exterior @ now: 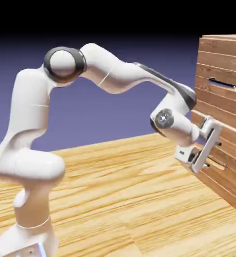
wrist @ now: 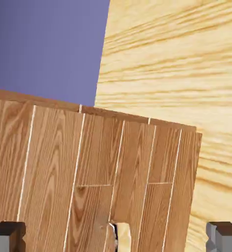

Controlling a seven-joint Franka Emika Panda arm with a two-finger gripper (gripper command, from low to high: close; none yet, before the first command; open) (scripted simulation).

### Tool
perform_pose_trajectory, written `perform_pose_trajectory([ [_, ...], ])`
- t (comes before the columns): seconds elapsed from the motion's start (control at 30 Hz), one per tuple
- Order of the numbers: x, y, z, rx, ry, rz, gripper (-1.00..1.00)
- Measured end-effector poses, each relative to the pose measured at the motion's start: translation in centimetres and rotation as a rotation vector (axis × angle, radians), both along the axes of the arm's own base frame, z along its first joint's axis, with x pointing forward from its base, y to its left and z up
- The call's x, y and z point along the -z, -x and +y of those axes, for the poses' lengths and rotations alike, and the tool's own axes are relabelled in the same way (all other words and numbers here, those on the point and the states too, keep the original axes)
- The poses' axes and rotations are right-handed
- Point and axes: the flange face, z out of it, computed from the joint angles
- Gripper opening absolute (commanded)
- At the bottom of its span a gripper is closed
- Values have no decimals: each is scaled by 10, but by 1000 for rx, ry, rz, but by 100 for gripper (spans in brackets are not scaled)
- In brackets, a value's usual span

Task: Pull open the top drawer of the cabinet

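Reaching toward the cabinet (exterior: 222,110) in the exterior view, the gripper (exterior: 210,150) sits low against the front, level with the lower panel (exterior: 225,160) and its slot, not with the top drawer (exterior: 222,83). That drawer, shut, is higher on the cabinet, its dark slot and pale handle (exterior: 224,85) well above the hand. The fingers (exterior: 217,144) look parted and hold nothing. The main risk, as I judge it, is hooking the lower handle by mistake, since the two look alike and the hand is nearest the wrong one. A second risk is scraping the planks while climbing, because the hand is already almost touching the cabinet.

In the hand view, rolled sideways, cabinet planks fill the lower half, with table (wrist: 186,59) beyond. The two grey fingers (wrist: 7,236) stand wide apart at the bottom corners, empty. A pale notch (wrist: 121,235) shows between them; which slot it belongs to I cannot tell here.
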Motion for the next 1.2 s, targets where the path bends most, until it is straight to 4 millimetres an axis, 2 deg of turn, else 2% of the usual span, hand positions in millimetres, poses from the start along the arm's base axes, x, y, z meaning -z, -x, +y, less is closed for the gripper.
perform_pose_trajectory([
  [0.17,-31,-20,22,50,-25,-146,100],
  [0.3,-63,-34,50,63,-48,-281,100],
  [0.43,-101,-46,89,51,-76,-429,100],
  [0.57,-142,-51,137,14,-113,-581,100],
  [0.6,-142,-51,137,14,-113,-581,100],
  [0.8,-142,-101,137,14,-113,-581,100],
  [0.83,-142,-101,137,14,-113,-581,-100],
  [0.9,-142,-101,137,14,-113,-581,-100],
  [1.2,-142,-27,137,14,-114,-582,-100],
])
